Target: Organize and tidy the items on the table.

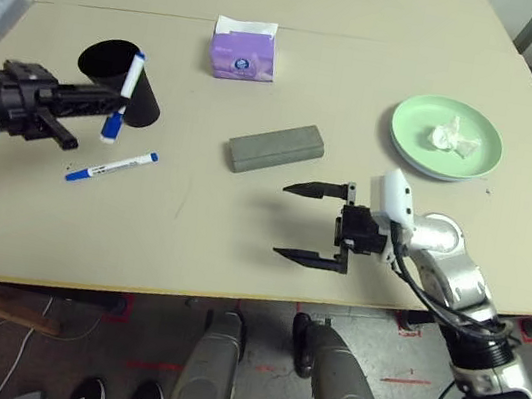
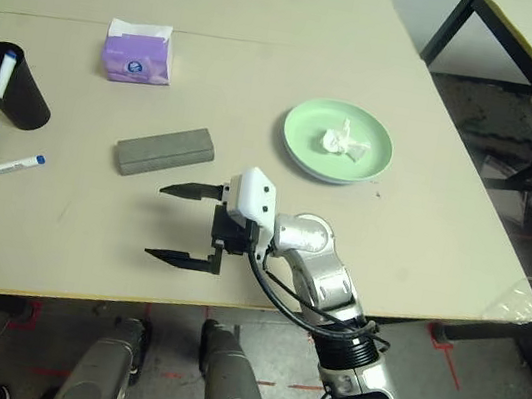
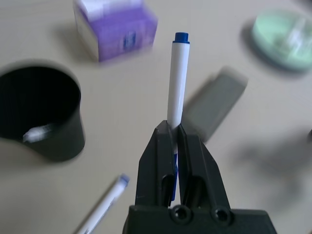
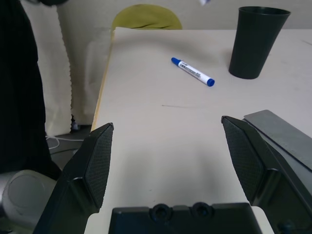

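Two blue-capped markers: one is pinched in the left claw (image 3: 174,146) by its lower barrel, raised beside the black cup (image 1: 118,80), seemingly so it can be dropped in tip-first; the other marker (image 1: 111,166) lies loose on the table (image 1: 237,256) near the cup. Right claw (image 1: 313,224) hovers wide and empty near the grey glasses case (image 1: 276,148). Crumpled tissue (image 1: 455,138) sits on the green plate (image 1: 408,131), probably gathered there as rubbish. Purple tissue pack (image 1: 242,50) stands behind.

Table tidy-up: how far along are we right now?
Done: crumpled tissue sits on the green plate. In hand: left pincer is shut on one marker beside the black cup. Left: the second marker on the table; right pincer open, empty, near the grey case.
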`<action>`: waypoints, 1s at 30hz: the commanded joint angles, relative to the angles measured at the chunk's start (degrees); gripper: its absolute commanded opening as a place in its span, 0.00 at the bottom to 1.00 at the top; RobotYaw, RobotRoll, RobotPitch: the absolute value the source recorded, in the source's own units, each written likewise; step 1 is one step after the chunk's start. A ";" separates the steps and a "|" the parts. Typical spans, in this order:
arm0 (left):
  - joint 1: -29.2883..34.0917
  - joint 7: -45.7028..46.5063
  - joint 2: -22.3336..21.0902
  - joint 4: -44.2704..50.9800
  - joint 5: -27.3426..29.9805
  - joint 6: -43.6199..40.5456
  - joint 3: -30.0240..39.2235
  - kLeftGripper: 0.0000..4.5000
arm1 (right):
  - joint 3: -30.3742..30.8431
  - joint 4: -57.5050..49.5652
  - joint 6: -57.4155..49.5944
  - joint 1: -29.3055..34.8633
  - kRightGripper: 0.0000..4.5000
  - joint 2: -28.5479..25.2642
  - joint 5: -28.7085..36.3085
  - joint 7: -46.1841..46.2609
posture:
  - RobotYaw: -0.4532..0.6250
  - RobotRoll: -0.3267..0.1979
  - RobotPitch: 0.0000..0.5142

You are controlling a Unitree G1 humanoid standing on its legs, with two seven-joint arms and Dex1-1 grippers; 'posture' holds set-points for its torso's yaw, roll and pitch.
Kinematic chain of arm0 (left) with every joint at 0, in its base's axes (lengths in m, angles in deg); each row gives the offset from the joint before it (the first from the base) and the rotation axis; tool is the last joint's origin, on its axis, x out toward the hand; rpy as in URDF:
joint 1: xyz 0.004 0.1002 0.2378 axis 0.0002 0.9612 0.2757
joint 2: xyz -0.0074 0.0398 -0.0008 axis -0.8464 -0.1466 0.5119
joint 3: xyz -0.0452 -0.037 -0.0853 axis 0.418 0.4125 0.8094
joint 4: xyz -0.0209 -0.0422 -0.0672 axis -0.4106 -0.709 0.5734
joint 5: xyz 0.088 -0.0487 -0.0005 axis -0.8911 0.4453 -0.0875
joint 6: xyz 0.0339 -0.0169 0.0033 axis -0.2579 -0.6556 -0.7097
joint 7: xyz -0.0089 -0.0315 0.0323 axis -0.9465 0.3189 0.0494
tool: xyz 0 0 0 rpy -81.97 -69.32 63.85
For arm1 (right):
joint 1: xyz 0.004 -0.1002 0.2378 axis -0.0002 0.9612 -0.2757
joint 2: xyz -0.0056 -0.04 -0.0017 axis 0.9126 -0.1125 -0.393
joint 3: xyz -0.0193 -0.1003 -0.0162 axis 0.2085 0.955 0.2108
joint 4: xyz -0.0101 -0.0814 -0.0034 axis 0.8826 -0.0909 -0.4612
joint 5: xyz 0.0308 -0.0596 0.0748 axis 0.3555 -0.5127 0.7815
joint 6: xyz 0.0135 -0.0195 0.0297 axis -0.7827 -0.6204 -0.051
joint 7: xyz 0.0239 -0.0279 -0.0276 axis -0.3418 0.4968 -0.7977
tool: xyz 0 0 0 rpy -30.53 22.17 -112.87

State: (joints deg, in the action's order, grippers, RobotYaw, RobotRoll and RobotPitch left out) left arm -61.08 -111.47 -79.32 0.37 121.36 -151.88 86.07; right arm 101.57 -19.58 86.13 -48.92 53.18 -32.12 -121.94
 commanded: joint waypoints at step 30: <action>-4.15 20.10 10.96 -11.88 -14.94 48.63 -5.75 0.00 | -7.74 -5.38 -11.08 2.66 1.00 3.98 -1.24 23.92 | 0.43 0.62 0.46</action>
State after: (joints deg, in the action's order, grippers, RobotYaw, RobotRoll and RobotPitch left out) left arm -64.81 -91.91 -68.59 -8.91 108.83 -106.44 81.42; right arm 93.18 -23.40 76.10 -47.25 57.05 -33.20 -98.42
